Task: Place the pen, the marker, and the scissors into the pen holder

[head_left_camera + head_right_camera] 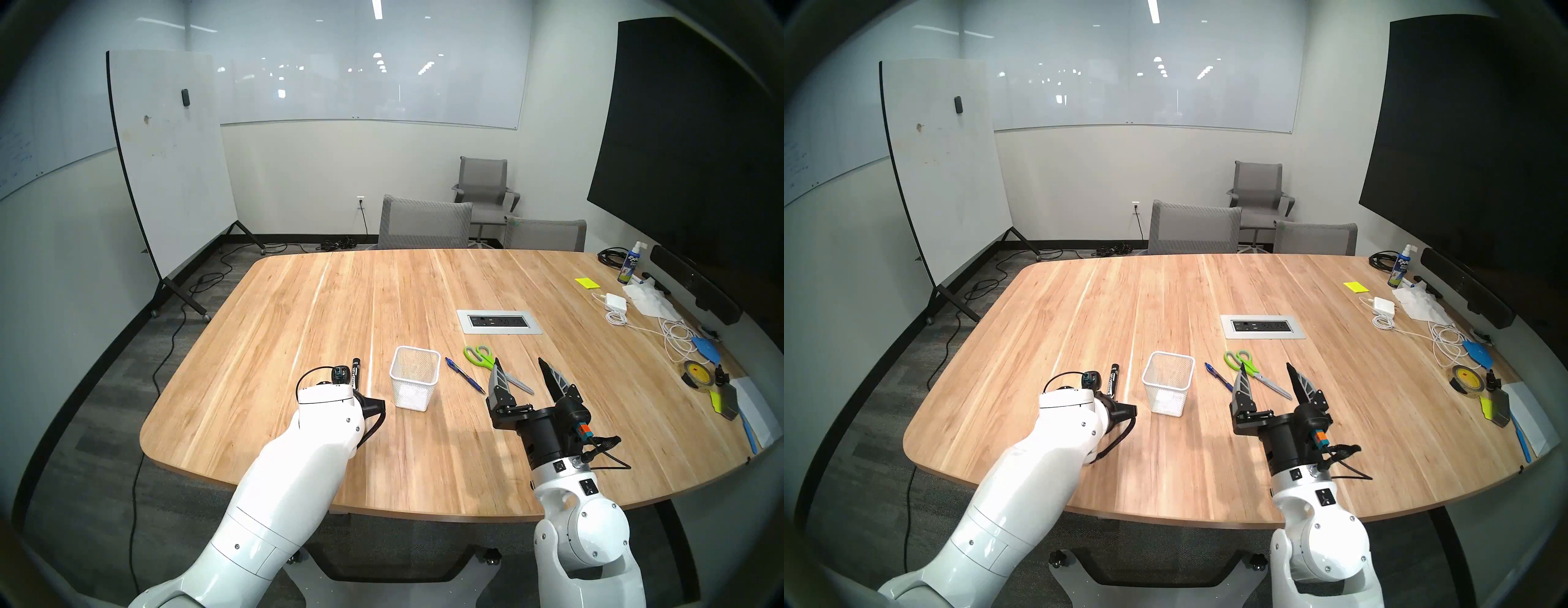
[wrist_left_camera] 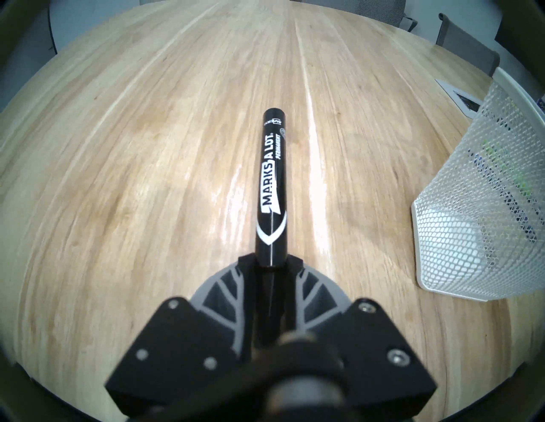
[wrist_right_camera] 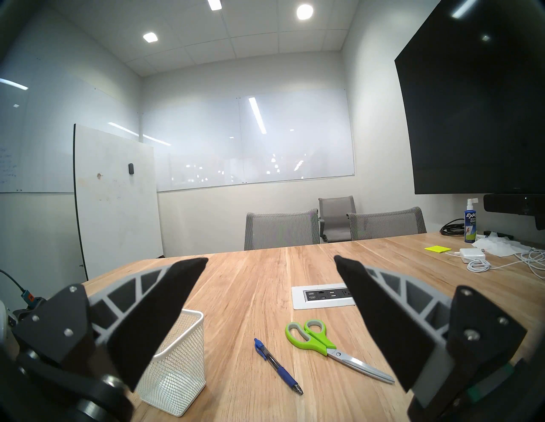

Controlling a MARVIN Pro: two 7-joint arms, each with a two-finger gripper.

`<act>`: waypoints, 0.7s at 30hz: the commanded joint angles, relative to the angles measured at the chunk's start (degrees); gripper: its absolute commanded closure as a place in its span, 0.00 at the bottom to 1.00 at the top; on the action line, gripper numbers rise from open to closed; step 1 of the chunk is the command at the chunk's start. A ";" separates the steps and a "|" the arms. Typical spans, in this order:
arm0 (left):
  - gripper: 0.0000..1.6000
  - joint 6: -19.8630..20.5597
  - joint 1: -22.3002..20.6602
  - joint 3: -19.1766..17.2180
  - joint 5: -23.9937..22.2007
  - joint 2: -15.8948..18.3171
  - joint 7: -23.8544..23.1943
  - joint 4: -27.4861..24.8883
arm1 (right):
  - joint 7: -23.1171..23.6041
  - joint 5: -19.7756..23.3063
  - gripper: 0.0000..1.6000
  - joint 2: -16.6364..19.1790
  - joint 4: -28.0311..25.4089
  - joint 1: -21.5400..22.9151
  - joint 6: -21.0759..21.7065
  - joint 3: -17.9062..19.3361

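Left arm | I had the left gripper (image 2: pixel 271 262) jaws pinching the marker (image 2: pixel 272 188) by its near end, long axis running up-frame | pen holder (image 2: pixel 483 206) lay right of it on the worktop (image 2: pixel 118 176) | right gripper (image 3: pixel 271 265) jaws spread, idle.

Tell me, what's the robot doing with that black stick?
That is a marker. The left gripper has its fingers pinched on one end of it, beside the white mesh pen holder, which looks empty. The pen and the scissors lie on the table. The right gripper is open above them.
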 commanded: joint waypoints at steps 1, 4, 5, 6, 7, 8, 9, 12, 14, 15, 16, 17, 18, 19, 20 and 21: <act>1.00 -0.58 2.05 -0.41 0.16 1.07 -0.01 -0.25 | 0.12 0.04 0.00 0.07 -1.27 0.11 -0.20 -0.04; 1.00 -0.48 2.11 -1.29 -0.59 1.08 -0.43 -0.56 | 0.12 0.04 0.00 0.07 -1.27 0.11 -0.20 -0.04; 1.00 -0.49 2.09 -1.54 -0.73 1.16 -0.52 -0.80 | 0.12 0.04 0.00 0.07 -1.27 0.11 -0.20 -0.04; 1.00 -0.10 2.14 -2.21 -1.33 1.04 -0.65 -1.41 | 0.12 0.04 0.00 0.07 -1.27 0.11 -0.20 -0.04; 1.00 -0.06 2.01 -2.71 -1.52 1.17 -0.84 -2.08 | 0.12 0.04 0.00 0.07 -1.27 0.11 -0.19 -0.04; 1.00 -0.06 2.01 -2.71 -1.52 1.17 -0.84 -2.08 | 0.12 0.04 0.00 0.07 -1.27 0.11 -0.19 -0.04; 1.00 -0.01 1.97 -3.01 -1.77 1.26 -0.99 -2.48 | 0.12 0.04 0.00 0.07 -1.27 0.11 -0.19 -0.04; 1.00 0.01 1.75 -3.79 -2.13 1.73 -1.26 -3.75 | 0.12 0.04 0.00 0.07 -1.27 0.11 -0.20 -0.04; 1.00 -0.19 1.76 -3.87 -2.04 2.30 -1.68 -4.23 | 0.12 0.04 0.00 0.07 -1.26 0.11 -0.20 -0.04; 1.00 -0.20 1.81 -3.83 -1.93 2.54 -1.78 -4.39 | 0.12 0.04 0.00 0.07 -1.27 0.11 -0.20 -0.04; 1.00 -0.29 2.01 -3.75 -1.71 2.91 -1.86 -4.70 | 0.12 0.04 0.00 0.07 -1.27 0.11 -0.20 -0.04; 1.00 -0.45 2.22 -3.64 -1.53 3.30 -2.09 -4.95 | 0.12 0.04 0.00 0.07 -1.27 0.11 -0.20 -0.04; 1.00 -0.50 2.58 -3.72 -1.56 3.55 -2.26 -5.19 | 0.12 0.04 0.00 0.07 -1.27 0.11 -0.20 -0.04; 1.00 -0.82 2.96 -3.51 -1.26 4.07 -2.59 -5.35 | 0.12 0.04 0.00 0.07 -1.27 0.11 -0.20 -0.04; 1.00 -1.05 3.25 -3.48 -1.16 4.33 -2.84 -5.43 | 0.12 0.04 0.00 0.07 -1.27 0.11 -0.19 -0.04; 1.00 -1.34 3.55 -3.34 -0.98 4.75 -3.20 -5.58 | 0.12 0.04 0.00 0.07 -1.27 0.11 -0.19 -0.04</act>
